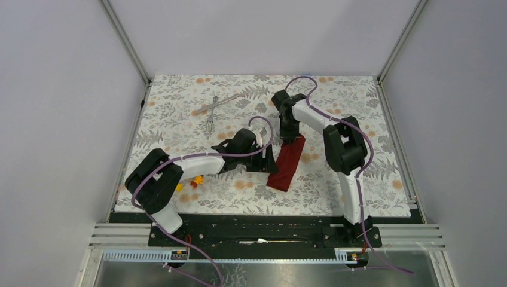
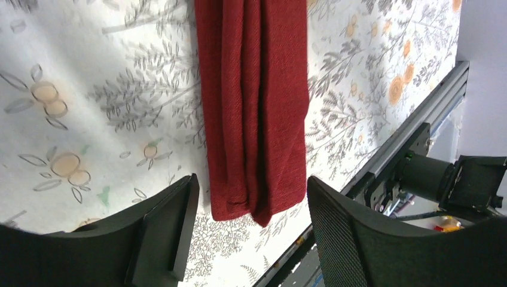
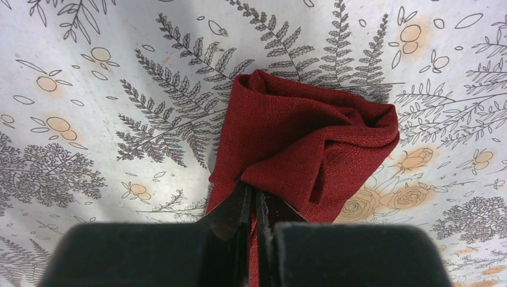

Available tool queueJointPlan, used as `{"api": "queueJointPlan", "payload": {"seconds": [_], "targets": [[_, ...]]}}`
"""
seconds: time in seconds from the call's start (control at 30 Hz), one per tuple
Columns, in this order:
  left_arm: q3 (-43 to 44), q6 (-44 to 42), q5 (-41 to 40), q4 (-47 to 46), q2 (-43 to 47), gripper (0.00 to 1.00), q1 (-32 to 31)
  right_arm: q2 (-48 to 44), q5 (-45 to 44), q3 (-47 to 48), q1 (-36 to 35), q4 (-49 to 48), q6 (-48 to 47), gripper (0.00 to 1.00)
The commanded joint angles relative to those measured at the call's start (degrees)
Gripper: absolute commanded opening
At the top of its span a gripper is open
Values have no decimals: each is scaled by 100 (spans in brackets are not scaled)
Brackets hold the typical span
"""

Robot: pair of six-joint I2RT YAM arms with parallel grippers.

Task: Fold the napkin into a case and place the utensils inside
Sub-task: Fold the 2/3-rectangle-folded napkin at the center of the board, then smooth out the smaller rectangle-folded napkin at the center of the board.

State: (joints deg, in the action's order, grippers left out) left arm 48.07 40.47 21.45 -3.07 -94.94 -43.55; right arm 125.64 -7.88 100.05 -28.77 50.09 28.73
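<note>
The dark red napkin lies folded into a narrow long strip on the flowered cloth. My right gripper is shut on its far end, which bunches up around the fingers in the right wrist view. My left gripper is open just left of the strip's near half; in the left wrist view the strip's near end hangs between my spread fingers without touching them. The silver fork and a second silver utensil lie crossed at the far left of the cloth.
Small red and yellow toy blocks lie by the left arm near the front edge. The black rail runs along the near side; it also shows in the left wrist view. Grey walls enclose the table.
</note>
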Motion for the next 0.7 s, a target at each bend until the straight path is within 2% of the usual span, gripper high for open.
{"api": "queueJointPlan", "payload": {"seconds": [0.0, 0.13, 0.2, 0.33, 0.47, 0.57, 0.67], "targets": [[628, -397, -525, 298, 133, 72, 5, -97, 110, 48, -15, -218, -46, 0], [841, -308, -395, 68, -508, 72, 5, -125, 261, 3, -13, -282, -109, 0], [840, -213, -392, -101, -787, 68, -20, -176, 396, -74, -5, -379, -136, 0], [642, 132, -285, -470, -1112, 44, -55, -343, 861, -278, 50, -633, -215, 6], [115, 674, -560, -924, -935, 29, -202, -614, 1468, -551, 159, -889, -437, 24], [-382, 1363, -760, -1547, -793, 24, -374, -1139, 2123, -883, 281, -1197, -554, 41], [-881, 2196, -872, -2550, -839, 21, -523, -1824, 2674, -1407, 392, -1534, -592, 63]]}}
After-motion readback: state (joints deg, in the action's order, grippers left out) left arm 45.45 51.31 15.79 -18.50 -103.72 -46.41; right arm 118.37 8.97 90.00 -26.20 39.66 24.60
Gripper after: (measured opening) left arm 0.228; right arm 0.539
